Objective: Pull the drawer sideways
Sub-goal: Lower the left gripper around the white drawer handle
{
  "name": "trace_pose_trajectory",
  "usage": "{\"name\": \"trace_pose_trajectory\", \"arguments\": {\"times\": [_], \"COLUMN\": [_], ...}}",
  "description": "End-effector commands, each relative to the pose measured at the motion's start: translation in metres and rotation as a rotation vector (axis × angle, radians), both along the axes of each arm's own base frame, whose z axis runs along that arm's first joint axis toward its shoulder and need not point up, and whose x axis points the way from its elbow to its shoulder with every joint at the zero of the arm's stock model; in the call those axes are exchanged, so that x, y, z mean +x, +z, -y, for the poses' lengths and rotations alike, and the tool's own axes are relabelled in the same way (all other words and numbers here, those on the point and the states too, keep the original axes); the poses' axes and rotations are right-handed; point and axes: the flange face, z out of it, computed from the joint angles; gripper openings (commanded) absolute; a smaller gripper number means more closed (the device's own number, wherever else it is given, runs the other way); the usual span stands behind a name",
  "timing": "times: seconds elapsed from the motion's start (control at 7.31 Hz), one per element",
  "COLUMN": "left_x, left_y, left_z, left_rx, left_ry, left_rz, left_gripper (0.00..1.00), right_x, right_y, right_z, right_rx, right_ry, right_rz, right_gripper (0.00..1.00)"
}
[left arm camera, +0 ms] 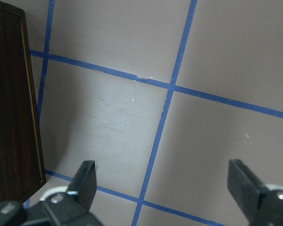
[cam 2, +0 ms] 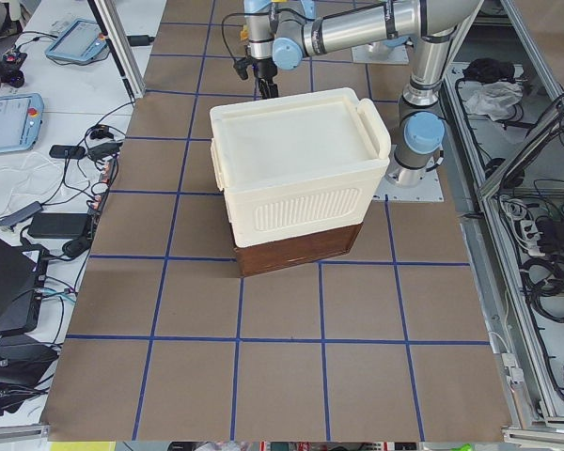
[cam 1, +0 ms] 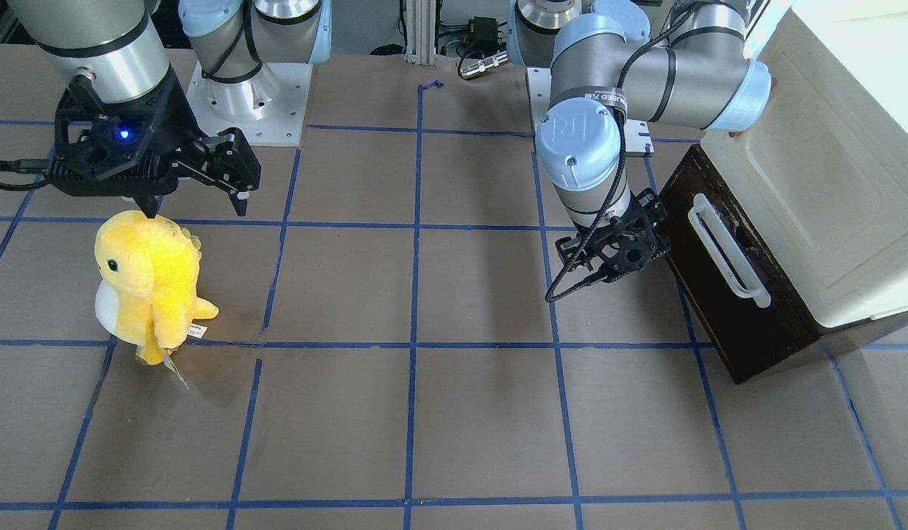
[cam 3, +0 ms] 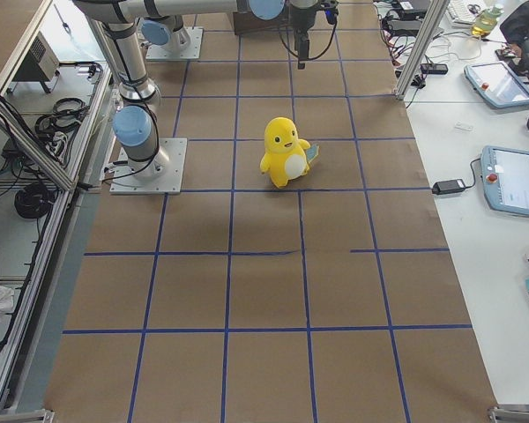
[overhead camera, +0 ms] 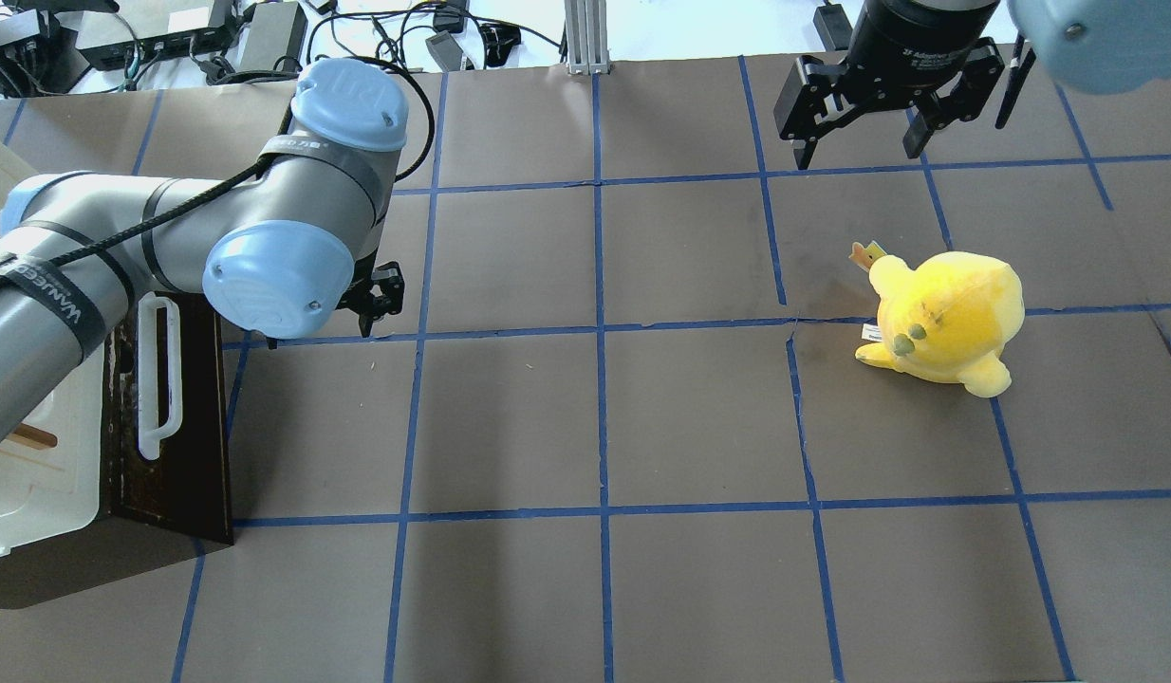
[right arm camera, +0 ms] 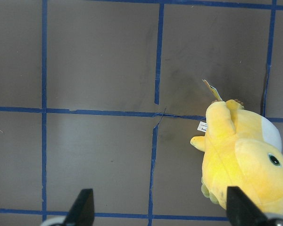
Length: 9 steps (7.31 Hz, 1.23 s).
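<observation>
The dark brown drawer point(cam 1: 726, 324) with its long white bar handle point(cam 1: 728, 255) sits under the cream-white cabinet body point(cam 1: 829, 162) at the table's left end; none of its inside shows. It also shows in the overhead view point(overhead camera: 192, 417) and at the left wrist view's left edge point(left arm camera: 9, 117). My left gripper point(cam 1: 616, 258) point(overhead camera: 377, 302) point(left arm camera: 162, 188) is open and empty, pointing down at the table just in front of the drawer front, apart from the handle. My right gripper point(cam 1: 193, 202) point(overhead camera: 859, 150) point(right arm camera: 160, 212) is open and empty, far away.
A yellow plush toy point(cam 1: 149, 283) point(overhead camera: 946, 318) point(right arm camera: 245, 160) stands under and beside the right gripper. The table point(overhead camera: 595, 427) is brown paper with a blue tape grid. The left arm's elbow point(overhead camera: 272, 275) hangs over the drawer's far end.
</observation>
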Motion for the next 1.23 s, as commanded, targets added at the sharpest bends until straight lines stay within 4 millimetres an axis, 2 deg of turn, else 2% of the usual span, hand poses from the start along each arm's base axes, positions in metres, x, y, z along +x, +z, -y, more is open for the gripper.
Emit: {"name": "trace_pose_trajectory", "arguments": {"times": [0.0, 0.14, 0.41, 0.55, 0.82, 1.09], "left_x": [0.021, 0.029, 0.047, 0.055, 0.065, 0.063], "left_y": [-0.034, -0.045, -0.057, -0.063, -0.076, -0.07], "left_z": [-0.016, -0.021, -0.016, -0.01, 0.001, 0.022], "left_rx": [0.078, 0.101, 0.137, 0.148, 0.174, 0.168], "left_ry": [-0.064, -0.09, -0.082, -0.103, -0.115, -0.129], "left_rz": [0.237, 0.329, 0.364, 0.442, 0.48, 0.476], "left_gripper": [1.0, 1.0, 1.0, 1.0, 1.0, 1.0], "right_x": [0.0, 0.0, 0.0, 0.0, 0.0, 0.0], "right_y": [0.0, 0.0, 0.0, 0.0, 0.0, 0.0], "right_z": [0.0, 0.0, 0.0, 0.0, 0.0, 0.0], "right_rx": [0.0, 0.0, 0.0, 0.0, 0.0, 0.0], "right_ry": [0.0, 0.0, 0.0, 0.0, 0.0, 0.0], "right_rz": [0.0, 0.0, 0.0, 0.0, 0.0, 0.0], "right_gripper": [1.0, 1.0, 1.0, 1.0, 1.0, 1.0]}}
